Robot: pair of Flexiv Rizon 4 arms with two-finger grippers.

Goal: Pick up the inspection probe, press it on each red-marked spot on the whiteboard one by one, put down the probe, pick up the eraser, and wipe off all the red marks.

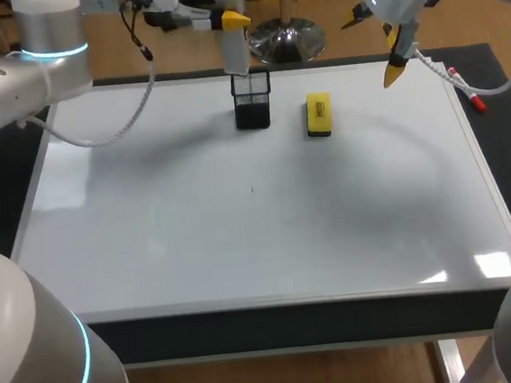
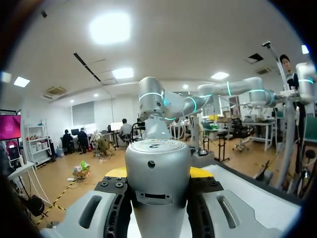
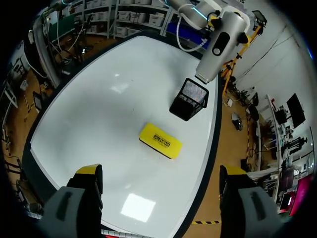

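The silver cylindrical probe [image 1: 235, 50] hangs upright just above the black mesh holder [image 1: 252, 101] at the board's far middle. My left gripper [image 1: 230, 18] is shut on its upper part. In the left wrist view the probe [image 2: 157, 168] fills the gap between the fingers of that gripper [image 2: 158, 174]. The yellow eraser [image 1: 319, 115] lies flat to the right of the holder. My right gripper [image 1: 376, 49] hovers open high over the far right of the board. In its own view the right gripper [image 3: 161, 171] stands wide above the eraser [image 3: 160, 141], with the holder [image 3: 189, 99] and probe [image 3: 221, 42] beyond. No red marks show on the whiteboard [image 1: 242, 238].
A red-capped marker [image 1: 466, 90] lies off the whiteboard's far right edge on the dark table. A tiny dark speck [image 1: 253, 189] sits near the board's middle. The board's raised frame [image 1: 275, 303] runs along the near edge.
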